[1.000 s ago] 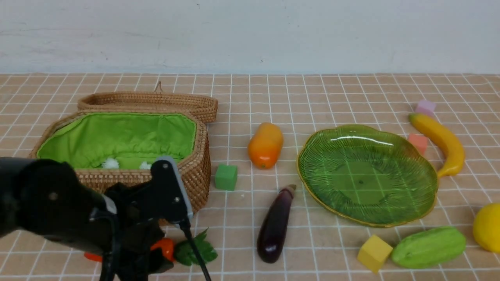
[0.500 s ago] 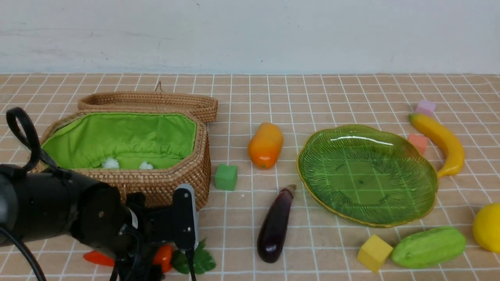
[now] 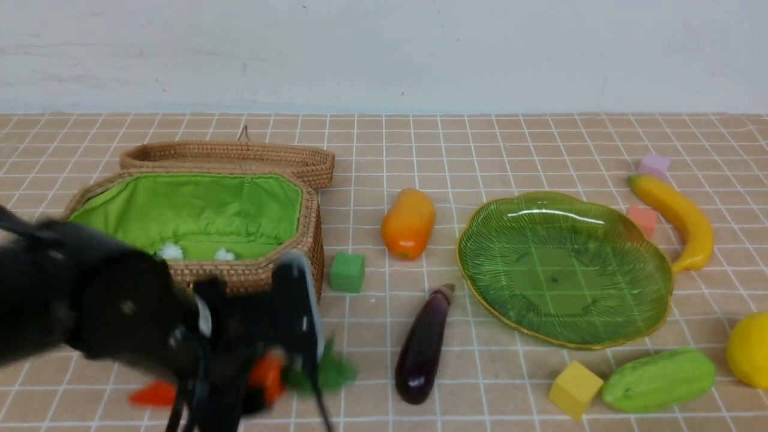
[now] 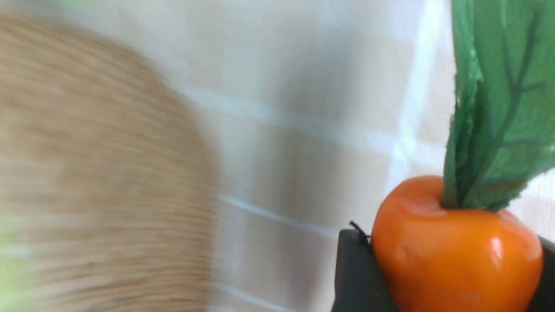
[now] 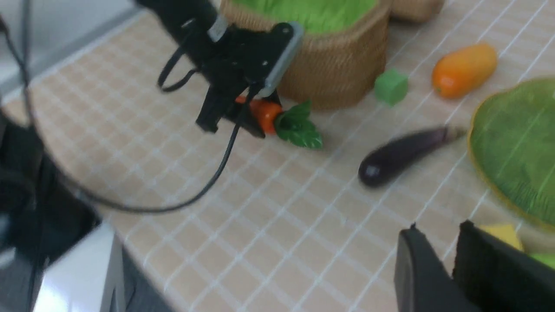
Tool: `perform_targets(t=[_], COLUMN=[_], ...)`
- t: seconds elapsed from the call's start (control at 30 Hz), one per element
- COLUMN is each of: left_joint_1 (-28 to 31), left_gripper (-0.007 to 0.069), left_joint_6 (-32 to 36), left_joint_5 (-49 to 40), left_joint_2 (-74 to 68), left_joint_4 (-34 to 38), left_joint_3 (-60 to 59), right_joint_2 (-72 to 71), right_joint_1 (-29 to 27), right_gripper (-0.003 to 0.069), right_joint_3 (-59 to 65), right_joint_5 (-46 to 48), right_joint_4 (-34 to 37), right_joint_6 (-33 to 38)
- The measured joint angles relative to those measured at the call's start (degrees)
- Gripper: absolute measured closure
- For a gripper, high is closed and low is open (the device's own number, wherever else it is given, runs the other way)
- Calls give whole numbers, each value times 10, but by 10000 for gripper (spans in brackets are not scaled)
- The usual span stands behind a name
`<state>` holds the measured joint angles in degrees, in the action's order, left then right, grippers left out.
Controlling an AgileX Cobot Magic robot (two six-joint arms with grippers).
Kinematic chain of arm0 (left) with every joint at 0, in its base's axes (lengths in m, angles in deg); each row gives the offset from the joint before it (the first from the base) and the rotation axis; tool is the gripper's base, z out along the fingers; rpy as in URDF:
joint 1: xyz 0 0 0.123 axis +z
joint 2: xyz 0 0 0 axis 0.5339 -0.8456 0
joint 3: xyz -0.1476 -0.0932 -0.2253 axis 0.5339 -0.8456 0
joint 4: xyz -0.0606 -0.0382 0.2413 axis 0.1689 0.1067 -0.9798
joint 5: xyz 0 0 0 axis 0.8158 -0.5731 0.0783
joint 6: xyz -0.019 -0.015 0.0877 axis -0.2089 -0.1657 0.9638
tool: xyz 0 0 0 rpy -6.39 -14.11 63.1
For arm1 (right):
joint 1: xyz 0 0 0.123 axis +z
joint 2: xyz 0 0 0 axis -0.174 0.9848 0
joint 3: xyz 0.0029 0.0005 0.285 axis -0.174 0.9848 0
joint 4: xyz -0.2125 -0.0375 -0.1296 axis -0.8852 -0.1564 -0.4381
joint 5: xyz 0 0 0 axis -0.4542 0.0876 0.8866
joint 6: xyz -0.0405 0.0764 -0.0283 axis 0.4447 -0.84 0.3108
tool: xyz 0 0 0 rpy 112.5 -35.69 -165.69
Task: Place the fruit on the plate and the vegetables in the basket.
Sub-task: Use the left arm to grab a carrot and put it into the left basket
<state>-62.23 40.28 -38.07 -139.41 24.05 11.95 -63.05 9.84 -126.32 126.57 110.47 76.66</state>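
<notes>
L gripper (image 4: 448, 238) has its fingers partly apart, one on each side of the carrot (image 4: 459, 264), gripping it near the leafy end (the L wrist view shows both sides pressed up to it). In the front view that's lower left of the frame, in front of the basket (image 3: 313, 240); the carrot's tip and green leaves poke out either side of the blurred L arm (image 3: 138, 306). Can't tell if the carrot is clear of the table (image 3: 372, 336).

R gripper (image 5: 438, 229) shows only in its own wrist view: fingers a little apart, narrow gap, nothing between the tips.

Basket is left of frame, lid (image 3: 228, 157) folded back behind it, green lining showing, w/ two white fluffy bits (image 3: 171, 251) inside (arm hides part of the near rim). Mango (image 3: 408, 224) sits about mid-frame, w/ the green cube (image 3: 347, 272) near it, toward the basket. Eggplant (image 3: 423, 345) lies lower centre, stem end pointing toward the plate (image 3: 555, 279), which is right of centre w/ no veg or fruit on it.

Banana (image 3: 681, 219) is upper right, its lower end right by the plate rim; pink cube (image 3: 642, 219) between banana and plate, purple cube (image 3: 654, 164) by the banana's upper end. Cucumber (image 3: 659, 380) is lower right, yellow cube (image 3: 575, 389) right beside it. Lemon (image 3: 750, 350) is at the far right edge (partly cut off).
</notes>
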Motion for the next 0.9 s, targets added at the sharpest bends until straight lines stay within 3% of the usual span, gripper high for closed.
perform_targets(t=[0.07,0.23,0.4,0.6,0.8,0.9], left_joint_1=[-1,39,100,113,113,113], left_gripper=[235,235,235,233,18,-36], left_joint_6=[-49,-81,-84,-84,-113,-175], left_joint_5=[11,2,-11,-19,-31,-59], left_joint_2=[42,23,-73,-122,-111,-95], left_joint_4=[-45,-132,-184,-247,-252,-207], left_joint_3=[59,161,233,242,245,246], right_joint_2=[1,4,4,4,4,4], right_joint_1=[0,0,0,0,0,0], right_gripper=[500,496,496,496,496,496], right_joint_3=[0,0,0,0,0,0], right_joint_5=[-73,-159,-163,-139,-130,-130], right_joint_4=[-4,-6,-6,-6,-5,-6], right_joint_6=[-5,-6,-8,-15,-17,-35])
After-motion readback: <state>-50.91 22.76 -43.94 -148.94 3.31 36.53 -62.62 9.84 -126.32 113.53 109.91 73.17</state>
